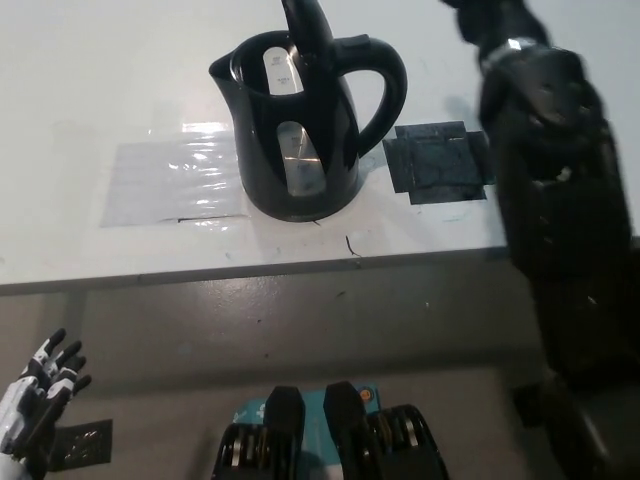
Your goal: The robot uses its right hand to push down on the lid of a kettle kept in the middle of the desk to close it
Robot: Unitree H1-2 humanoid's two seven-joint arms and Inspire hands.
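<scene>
A black electric kettle (300, 140) stands in the middle of the white desk (100, 70), its handle (388, 85) pointing right. Its lid (305, 28) stands upright, open, above the rim. My black right arm (550, 170) reaches up across the desk's right side, to the right of the kettle and apart from it. Only the base of my right hand (487, 18) shows at the top edge, so its fingers are hidden. At the lower left, below the desk edge, rests my white left hand (40, 385), open and holding nothing.
A patch of black tape (435, 160) lies on the desk right of the kettle, partly under my arm. A shiny clear sheet (170, 182) lies left of the kettle. The desk's front edge (250, 270) runs across the picture, with grey floor below.
</scene>
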